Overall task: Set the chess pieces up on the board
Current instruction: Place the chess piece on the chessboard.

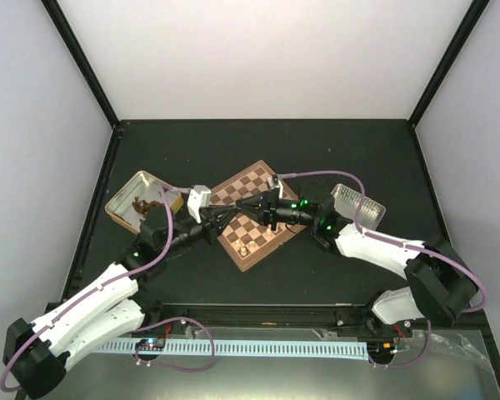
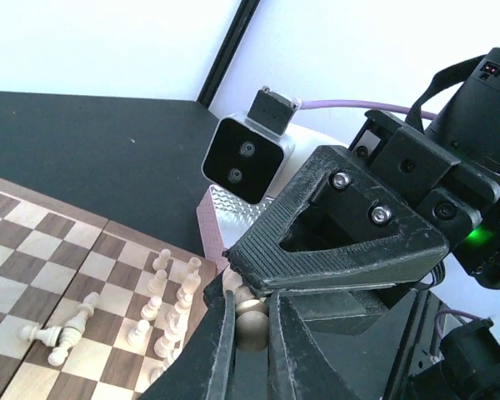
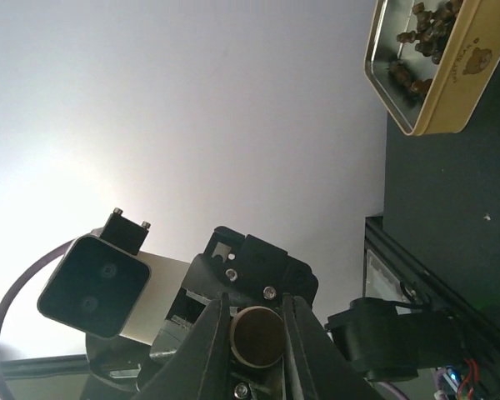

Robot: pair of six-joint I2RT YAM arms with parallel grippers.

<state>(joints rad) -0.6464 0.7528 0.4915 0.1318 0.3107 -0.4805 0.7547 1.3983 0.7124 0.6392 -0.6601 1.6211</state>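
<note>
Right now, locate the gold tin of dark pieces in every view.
Top external: gold tin, left of the board.
Left wrist: not in it.
Right wrist: gold tin, top right corner.
Shared landmark, wrist views: the chess piece, gripped by left tool and right tool together.

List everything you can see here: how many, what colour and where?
board: one, brown and tan squares, table centre.
cream chess pieces: roughly a dozen, most standing along one board edge, a few lying flat.
held piece: one, cream, gripped above the board.
gold tin: one, left of the board.
dark brown pieces: several, inside the gold tin.
silver tin: one, right of the board.
table: one, black.
left end effector: one, black, shut on the held piece.
right end effector: one, black, closed around a round base, apparently the same piece.
</note>
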